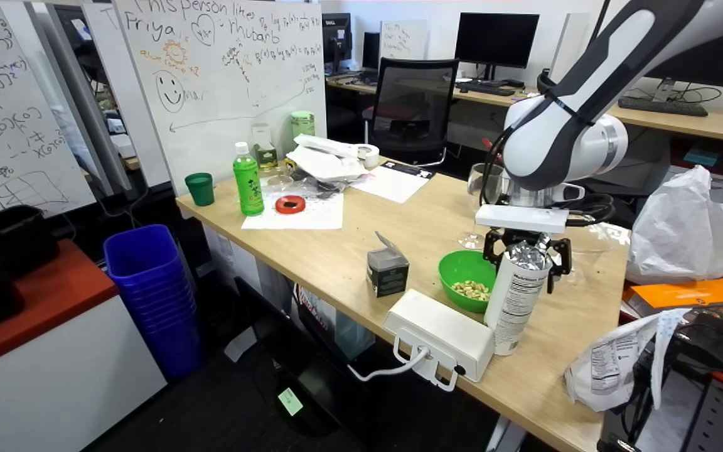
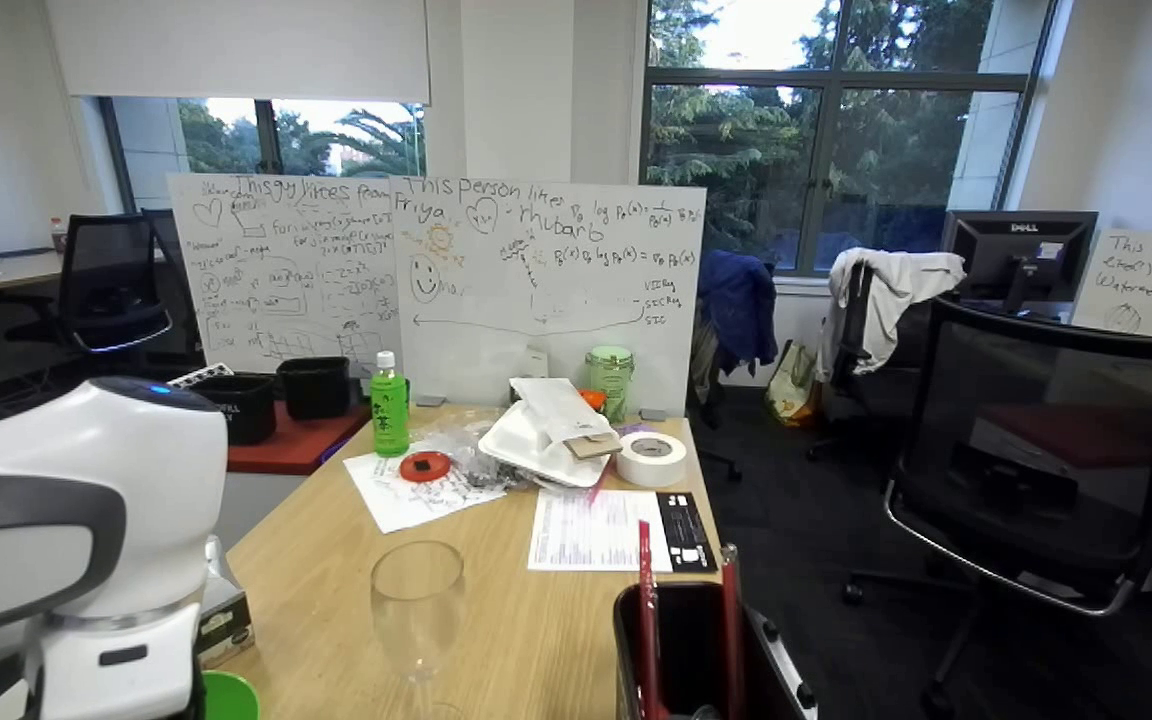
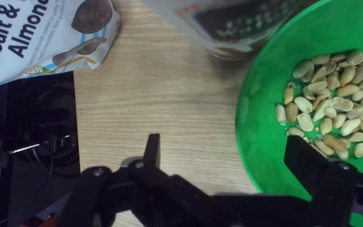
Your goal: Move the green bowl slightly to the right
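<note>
Fingers spread, I straddle the rim of the green bowl near wrist-view nine o'clock; best pinch lightly, then slide level.

Wooden table: green bowl, papers.

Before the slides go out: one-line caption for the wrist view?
Open hand partly hiding a green bowl of nuts on a wooden table; snack bag at upper left.
</note>
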Available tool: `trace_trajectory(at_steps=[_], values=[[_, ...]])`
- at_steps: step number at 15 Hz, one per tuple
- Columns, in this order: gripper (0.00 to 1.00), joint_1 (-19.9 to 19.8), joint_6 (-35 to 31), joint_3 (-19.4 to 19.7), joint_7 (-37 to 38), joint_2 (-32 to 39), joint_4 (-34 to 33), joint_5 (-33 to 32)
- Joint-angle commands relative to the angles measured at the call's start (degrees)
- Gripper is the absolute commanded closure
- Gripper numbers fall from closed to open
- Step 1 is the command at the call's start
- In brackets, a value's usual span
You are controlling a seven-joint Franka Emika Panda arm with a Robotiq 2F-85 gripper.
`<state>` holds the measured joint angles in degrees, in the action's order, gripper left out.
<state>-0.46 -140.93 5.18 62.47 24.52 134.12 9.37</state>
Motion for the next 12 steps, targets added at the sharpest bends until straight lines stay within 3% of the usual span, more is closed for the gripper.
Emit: trace_trajectory(at_steps=[1, 6, 7, 8, 12], values=[[0.00, 1.30, -1.22, 1.16, 0.50, 1.39, -0.82, -0.04], [0.01, 1.82, -1.30, 1.22, 0.79, 4.15, -2.31, 0.09], [0.08, 1.83, -1.26, 1.22, 0.69, 4.53, -2.69, 0.23], [0.26, 1.79, -1.16, 1.18, 0.51, 4.94, -3.04, 0.39], [0.54, 1.51, -1.13, 1.24, 0.14, 4.98, -3.73, 0.83]])
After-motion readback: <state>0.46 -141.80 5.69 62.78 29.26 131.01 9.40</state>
